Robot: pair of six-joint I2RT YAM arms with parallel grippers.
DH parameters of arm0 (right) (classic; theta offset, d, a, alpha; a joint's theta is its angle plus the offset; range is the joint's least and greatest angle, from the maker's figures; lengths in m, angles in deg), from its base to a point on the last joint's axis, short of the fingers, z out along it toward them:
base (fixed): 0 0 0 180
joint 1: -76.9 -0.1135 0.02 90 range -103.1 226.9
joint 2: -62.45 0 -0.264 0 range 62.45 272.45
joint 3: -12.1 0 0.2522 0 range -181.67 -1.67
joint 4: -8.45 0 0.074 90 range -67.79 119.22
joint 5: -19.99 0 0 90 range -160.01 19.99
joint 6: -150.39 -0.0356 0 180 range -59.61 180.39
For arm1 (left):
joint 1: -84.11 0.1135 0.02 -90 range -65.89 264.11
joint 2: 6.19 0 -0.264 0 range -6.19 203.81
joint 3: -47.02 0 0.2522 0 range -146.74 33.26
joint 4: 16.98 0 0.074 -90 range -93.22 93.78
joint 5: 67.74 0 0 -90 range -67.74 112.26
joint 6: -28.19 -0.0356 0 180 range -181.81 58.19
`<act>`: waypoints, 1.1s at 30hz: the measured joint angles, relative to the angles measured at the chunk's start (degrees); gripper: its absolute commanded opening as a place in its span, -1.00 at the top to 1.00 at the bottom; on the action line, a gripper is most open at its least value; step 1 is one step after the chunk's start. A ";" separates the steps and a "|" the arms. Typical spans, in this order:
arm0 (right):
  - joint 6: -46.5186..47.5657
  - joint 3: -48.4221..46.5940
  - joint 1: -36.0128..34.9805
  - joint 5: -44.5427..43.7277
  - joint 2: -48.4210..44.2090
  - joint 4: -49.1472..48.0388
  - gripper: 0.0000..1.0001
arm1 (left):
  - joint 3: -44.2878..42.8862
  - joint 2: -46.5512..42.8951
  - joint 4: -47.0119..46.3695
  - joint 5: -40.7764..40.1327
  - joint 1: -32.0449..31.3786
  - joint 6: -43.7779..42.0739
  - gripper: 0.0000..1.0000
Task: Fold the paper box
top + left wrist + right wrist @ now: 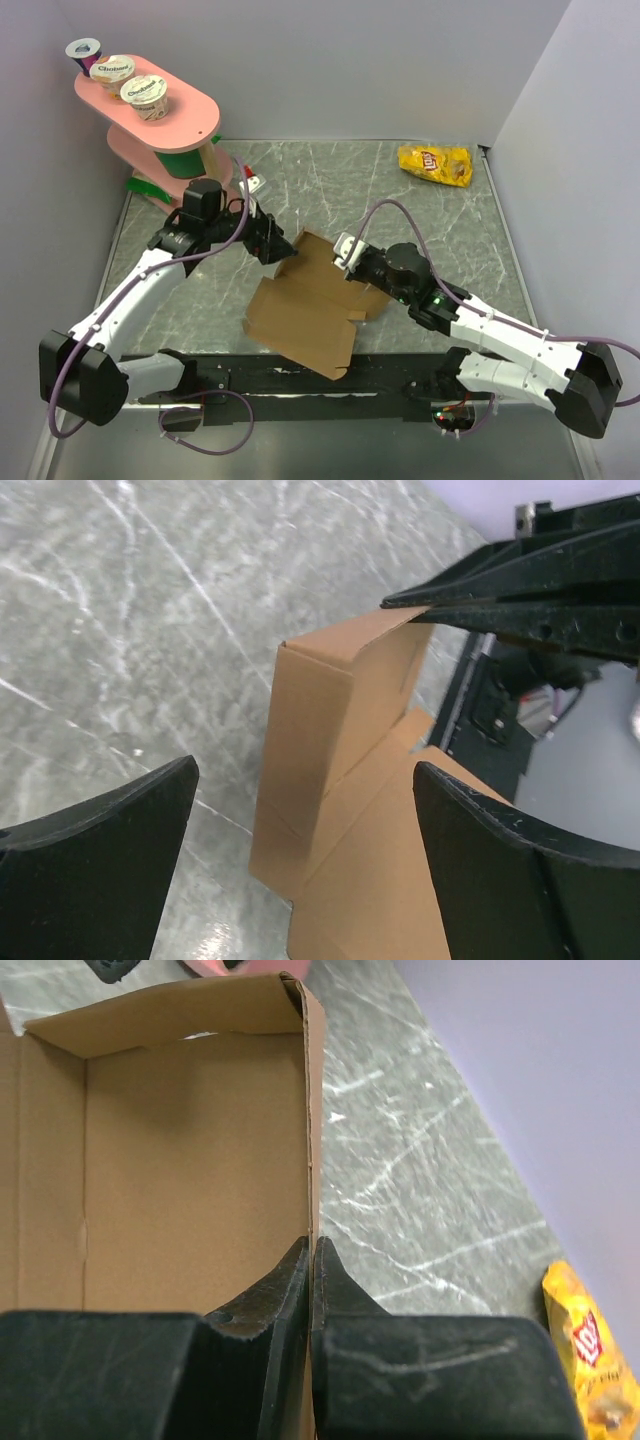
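The paper box (300, 315) is plain brown cardboard held partly folded above the middle of the table, with its far walls raised. My right gripper (343, 252) is shut on the right upright wall; in the right wrist view both fingers (311, 1245) pinch that wall's thin edge, and the box's inside (190, 1160) lies to their left. My left gripper (283, 252) hovers at the box's far left corner. It stands open, its fingers (305, 770) wide apart with the raised corner (320, 710) seen between them, untouched. The right arm's dark fingers (500, 590) show at the wall's top edge.
A pink two-tier shelf (150, 110) with yogurt cups (142, 92) stands at the back left, close behind the left arm. A yellow chip bag (435, 165) lies at the back right, also seen in the right wrist view (590, 1350). Grey walls enclose the marbled table (330, 180).
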 measured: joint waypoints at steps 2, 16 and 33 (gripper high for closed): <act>0.57 0.22 0.02 1.60 -0.83 0.28 0.86 | 0.72 -0.04 -0.42 2.25 0.66 0.00 -0.91; 0.68 0.20 0.31 6.40 -2.40 2.25 0.86 | 4.48 2.08 -4.57 7.37 2.62 1.57 -0.89; -5.90 -9.16 -0.11 -8.87 5.95 7.65 0.90 | 7.78 -11.13 -7.06 -23.52 -2.14 2.78 -0.71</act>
